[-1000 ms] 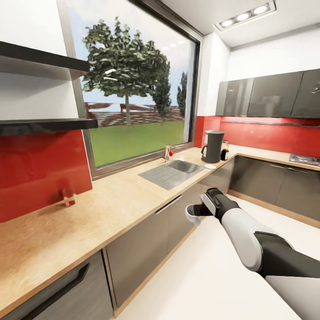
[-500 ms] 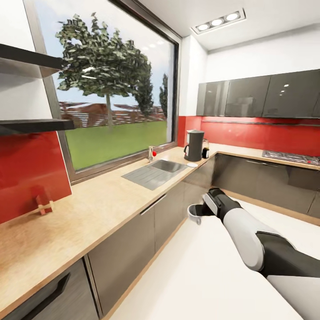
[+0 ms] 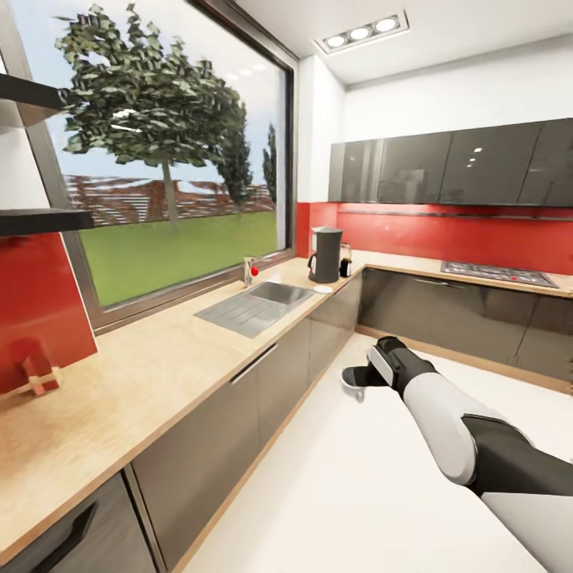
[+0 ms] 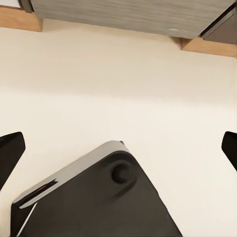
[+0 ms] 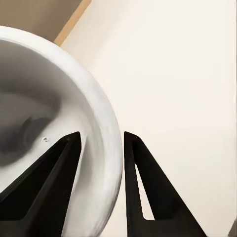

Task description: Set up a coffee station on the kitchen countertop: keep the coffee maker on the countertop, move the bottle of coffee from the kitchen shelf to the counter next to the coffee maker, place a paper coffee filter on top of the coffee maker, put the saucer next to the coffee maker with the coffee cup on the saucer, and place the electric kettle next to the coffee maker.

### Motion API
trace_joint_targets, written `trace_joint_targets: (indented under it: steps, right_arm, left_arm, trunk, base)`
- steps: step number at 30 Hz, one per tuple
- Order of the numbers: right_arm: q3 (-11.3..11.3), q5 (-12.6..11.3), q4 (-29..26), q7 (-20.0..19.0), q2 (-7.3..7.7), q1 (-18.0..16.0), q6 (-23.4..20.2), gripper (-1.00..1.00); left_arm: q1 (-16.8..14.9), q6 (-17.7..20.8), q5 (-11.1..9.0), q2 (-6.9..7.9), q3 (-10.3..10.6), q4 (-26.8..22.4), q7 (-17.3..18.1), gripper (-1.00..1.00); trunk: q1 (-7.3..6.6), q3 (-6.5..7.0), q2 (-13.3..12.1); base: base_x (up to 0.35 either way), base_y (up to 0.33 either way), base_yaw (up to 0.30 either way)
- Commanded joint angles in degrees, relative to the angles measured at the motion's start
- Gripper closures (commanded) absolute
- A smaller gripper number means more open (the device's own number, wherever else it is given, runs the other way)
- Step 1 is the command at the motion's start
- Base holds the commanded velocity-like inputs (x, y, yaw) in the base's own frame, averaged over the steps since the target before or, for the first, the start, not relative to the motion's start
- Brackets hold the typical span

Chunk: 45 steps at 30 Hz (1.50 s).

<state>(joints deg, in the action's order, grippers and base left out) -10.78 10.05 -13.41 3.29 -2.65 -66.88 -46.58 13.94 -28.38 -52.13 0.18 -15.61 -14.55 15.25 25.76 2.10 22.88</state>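
**Item: coffee cup, carried over the kitchen floor**

Coffee cup (image 5: 44,148): white, round, thick smooth rim, pale grey shaded interior. In the right wrist view one finger (image 5: 49,182) lies inside the bowl and the other outside, the wall pinched between them. In the head view the cup (image 3: 354,380) hangs at the tip of the right hand (image 3: 368,376), above the cream floor (image 3: 334,493), clear of the cabinet fronts.

Right hand: closed narrow on the cup wall.

Left hand (image 4: 118,148): two dark fingertips at opposite edges of the left wrist view, spread wide, nothing between them; below it a dark, grey-edged part of the robot's body (image 4: 98,197).

Coffee maker (image 3: 325,255): tall dark grey cylinder, at 12 o'clock from the cup, standing on the counter (image 3: 159,366) near the corner, beyond the sink (image 3: 255,305).

Bottle of coffee (image 3: 345,260): small dark jar just beside the coffee maker, at its 3 o'clock; detail too small to tell.

Saucer (image 3: 322,289): small flat white disc on the counter in front of the coffee maker.

Kitchen shelf (image 3: 40,221): black board on the wall at 9 o'clock, a second one above it.
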Motion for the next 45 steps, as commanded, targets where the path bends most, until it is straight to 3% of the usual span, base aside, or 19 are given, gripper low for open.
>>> trace_joint_targets:
  steps: [1,6,8,13,17,22,28,30,35,42,44,45]
  right_arm:
    - [-0.5,0.3,0.0,0.2,0.22,0.0,0.2,1.0]
    - [-0.4,0.6,3.0,0.4,2.45,0.0,3.8,1.0]
    - [-0.3,0.6,7.8,0.9,5.01,0.0,9.8,1.0]
    - [-0.3,0.6,14.2,1.2,7.05,0.7,15.7,1.0]
    - [-0.2,1.3,15.3,1.8,7.82,5.6,20.1,1.0]
    - [-0.2,1.8,15.4,3.4,7.89,11.6,25.1,1.0]
    - [-0.2,1.9,15.4,5.0,7.59,18.4,31.4,1.0]
    - [-0.2,2.3,15.4,6.2,7.46,22.4,33.9,1.0]
    - [-0.2,2.6,15.4,8.6,7.49,28.5,38.2,1.0]
    - [-0.2,2.7,15.4,9.5,7.99,40.2,48.5,1.0]
    - [-0.2,3.1,15.4,9.1,8.54,43.6,51.3,1.0]
    - [-0.2,4.4,15.4,8.3,9.68,47.2,54.9,1.0]
  left_arm:
    - [0.0,0.1,-0.6,0.0,0.0,0.0,0.5,-1.0]
    - [0.0,0.1,-0.6,0.08,0.1,0.0,0.5,-1.0]
    - [0.0,0.1,-0.6,0.08,0.1,0.0,0.6,-1.0]
    - [0.0,0.1,-0.6,0.08,0.1,0.5,0.6,-1.0]
    - [0.0,0.1,0.0,-0.05,0.1,0.9,0.7,-1.0]
    - [0.0,0.1,3.8,-0.3,0.0,1.0,0.8,-1.0]
    - [0.0,0.0,7.9,-1.96,0.0,1.0,0.8,-1.0]
    - [0.0,-0.3,8.4,-2.22,0.0,1.0,0.8,-1.0]
    - [0.0,-0.3,9.9,-3.18,0.0,1.1,0.8,-1.0]
    - [0.0,-0.4,16.0,-3.68,0.0,2.5,0.8,-1.0]
    - [0.0,-0.4,17.3,-3.85,0.0,2.6,0.8,-1.0]
    - [0.0,-0.4,18.3,-3.98,0.0,2.7,0.8,-1.0]
  trunk:
    - [0.02,-0.09,0.0]
    - [0.02,-0.5,0.0]
    - [0.02,-0.66,0.0]
    - [0.02,-0.8,0.0]
    - [0.02,-0.81,0.0]
    - [0.02,-0.81,0.0]
    - [0.02,-0.81,0.0]
    - [0.02,-0.81,0.0]
    - [0.02,-0.81,0.0]
    - [0.02,-0.81,0.0]
    - [0.02,-0.81,0.0]
    - [0.02,-0.81,0.0]
  base:
    - [0.0,0.0,-0.19]
    - [0.0,0.0,-0.121]
    - [0.0,0.0,-0.018]
    - [0.0,0.0,-0.004]
    - [0.0,0.0,0.0]
    - [0.0,0.0,0.0]
    - [0.0,0.0,0.0]
    - [0.0,0.0,0.0]
    - [0.0,0.0,0.0]
    - [0.0,0.0,0.0]
    - [0.0,0.0,0.0]
    - [0.0,0.0,0.0]
